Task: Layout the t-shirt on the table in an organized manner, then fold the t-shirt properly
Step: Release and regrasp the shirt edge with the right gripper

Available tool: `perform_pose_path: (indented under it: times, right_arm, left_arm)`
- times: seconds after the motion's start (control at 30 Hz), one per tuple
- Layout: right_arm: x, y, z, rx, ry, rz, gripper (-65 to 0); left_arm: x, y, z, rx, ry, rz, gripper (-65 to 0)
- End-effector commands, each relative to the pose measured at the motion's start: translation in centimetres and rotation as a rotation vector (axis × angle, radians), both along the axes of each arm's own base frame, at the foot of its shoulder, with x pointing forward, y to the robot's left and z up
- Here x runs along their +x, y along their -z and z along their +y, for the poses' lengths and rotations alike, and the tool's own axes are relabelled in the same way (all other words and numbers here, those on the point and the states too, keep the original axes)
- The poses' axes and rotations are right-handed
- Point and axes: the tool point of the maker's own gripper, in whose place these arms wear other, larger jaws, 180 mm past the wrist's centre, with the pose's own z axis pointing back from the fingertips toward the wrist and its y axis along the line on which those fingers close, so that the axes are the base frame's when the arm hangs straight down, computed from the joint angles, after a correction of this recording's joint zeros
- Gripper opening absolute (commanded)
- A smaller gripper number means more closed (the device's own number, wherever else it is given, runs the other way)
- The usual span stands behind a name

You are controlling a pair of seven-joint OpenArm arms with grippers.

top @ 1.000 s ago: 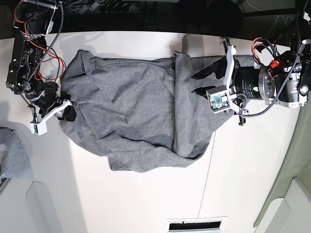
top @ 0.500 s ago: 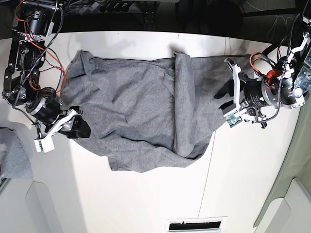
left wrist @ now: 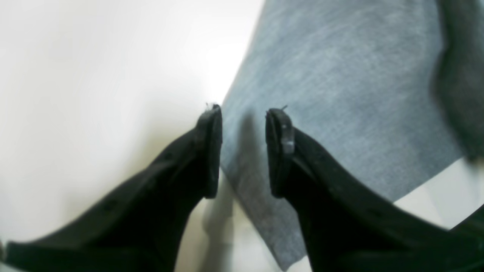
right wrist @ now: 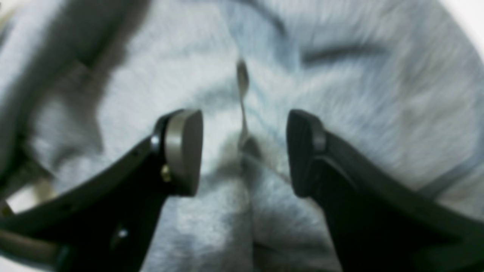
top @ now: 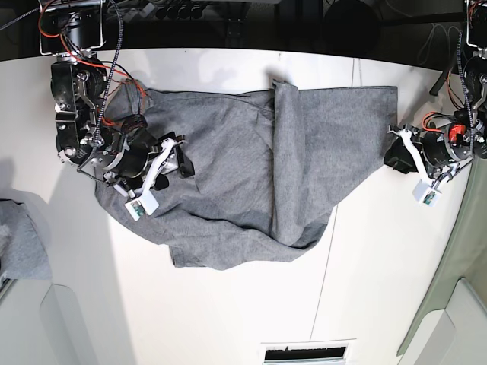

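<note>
The heather-grey t-shirt (top: 228,175) lies spread and creased across the white table (top: 228,304), with a long fold running down its middle. My right gripper (top: 179,157) hovers over the shirt's left part. In the right wrist view it (right wrist: 244,117) stands open, astride a raised ridge of cloth (right wrist: 242,87) that neither finger touches. My left gripper (top: 393,153) is at the shirt's right edge. In the left wrist view it (left wrist: 244,113) is open, with the edge of the t-shirt (left wrist: 340,75) passing under the gap and bare table (left wrist: 94,75) to its left.
A smaller bunch of grey cloth (top: 19,243) lies at the table's left edge. A pale grey-green panel (top: 464,251) borders the right side. A vent slot (top: 304,353) sits at the front edge. Dark clutter and cables line the back.
My right gripper moved from the shirt's left edge in over the cloth and opened wider. My left arm drew back to the right, off the shirt, to its right edge.
</note>
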Motion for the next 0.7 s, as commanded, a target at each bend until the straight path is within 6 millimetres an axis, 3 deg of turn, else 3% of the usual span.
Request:
perform_pose_path:
  times: [0.0,0.2,0.4,0.47,0.57,0.63,0.67]
  right_arm:
    - [1.1,-0.9,-0.1,0.022,0.008,-0.041,-30.0]
    - [-0.1,0.7,0.9,0.026,-0.021,0.013,-30.1]
    - [-1.6,1.0,4.4,0.032,-0.132,0.025,-30.3]
    - [-2.1,1.2,5.4,0.028,-0.163,0.03,-30.7]
    - [-2.5,1.5,5.9,0.015,-0.184,0.036,-44.3]
    - [-2.4,1.3,6.0,0.018,-0.182,0.03,-54.2]
    - [-2.2,1.2,5.9,0.021,-0.179,0.024,-55.5]
  left_arm:
    - [0.7,-0.6,0.5,-0.012,-0.01,-0.025,-44.4]
    - [-0.8,2.3,0.4,-0.057,-0.061,0.045,-44.4]
    - [-1.6,3.7,-1.6,-0.115,-0.04,0.072,-44.4]
    - [-1.6,3.7,-2.0,-0.122,-0.04,0.072,-49.6]
    - [-1.6,3.8,-2.0,-0.12,-0.039,0.072,-65.0]
    - [-1.7,3.8,-1.8,-0.11,-0.037,0.075,-65.0]
    - [-1.7,3.9,-1.7,-0.101,-0.034,0.077,-65.0]
